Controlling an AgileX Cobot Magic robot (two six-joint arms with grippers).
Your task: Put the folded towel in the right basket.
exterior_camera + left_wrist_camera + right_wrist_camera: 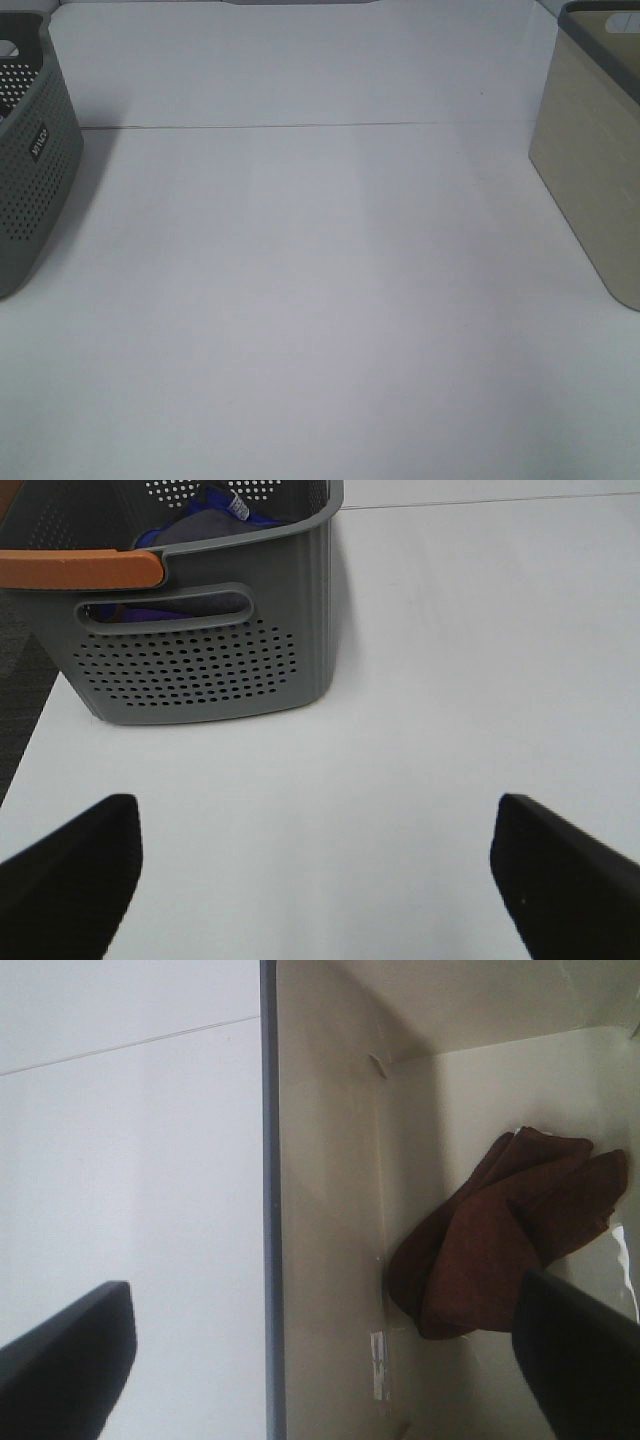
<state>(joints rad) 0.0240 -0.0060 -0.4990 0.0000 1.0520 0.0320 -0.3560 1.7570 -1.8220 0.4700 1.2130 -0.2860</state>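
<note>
**Towel in the right basket, both grippers empty**

The folded towel point(500, 1250) lies on the floor of the right basket point(330, 1210), against a side wall with its folds loosened, so the task looks done. The right gripper point(322, 1290) hangs over the basket's dark rim with jaws apart, holding nothing, which fits a drop already made. The left gripper point(315, 805), also spread and empty, sits near the grey perforated basket point(200, 670), well clear. The white bench point(320, 300) is matt, crossed by one thin seam.
</note>
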